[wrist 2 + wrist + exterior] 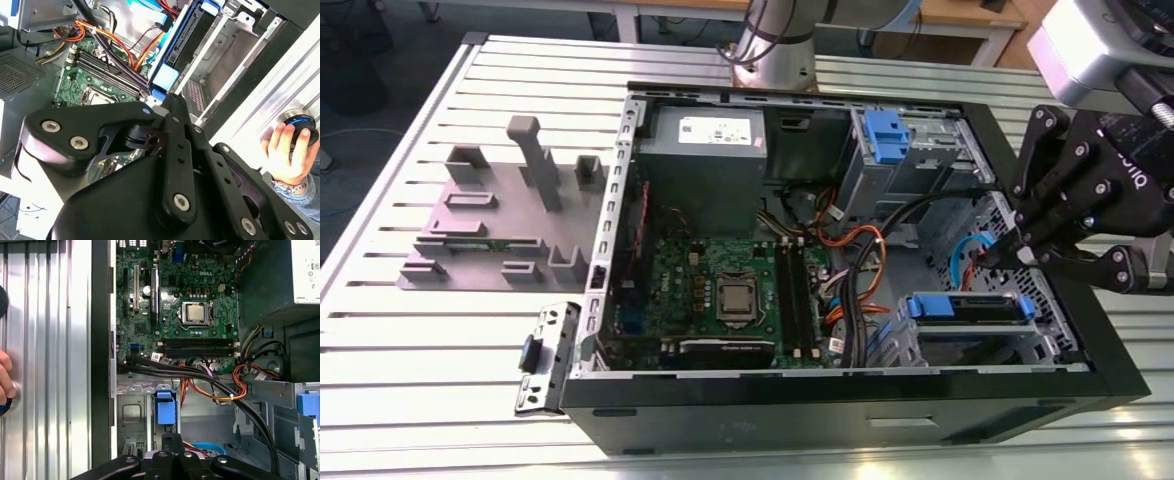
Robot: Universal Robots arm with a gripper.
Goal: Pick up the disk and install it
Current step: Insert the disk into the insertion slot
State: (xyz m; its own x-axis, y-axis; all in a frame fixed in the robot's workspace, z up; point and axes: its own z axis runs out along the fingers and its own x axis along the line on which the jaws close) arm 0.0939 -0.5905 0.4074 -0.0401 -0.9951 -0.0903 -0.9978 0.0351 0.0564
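One pincer point(1023, 258) | fingers together | just above disk point(970, 307)

Black linkage claw point(1023, 252) with silver screws, beneath a silver-grey wrist housing point(1094, 45).

A ribbed metal table point(400, 330) of light grey slats is seen across the exterior view. Beyond its far edge, a dark floor point(400, 60) is seen at the exterior view's left, and wooden benches point(947, 25) on white legs stand along the top. The scene is evenly lit, with pale glare on the slats.
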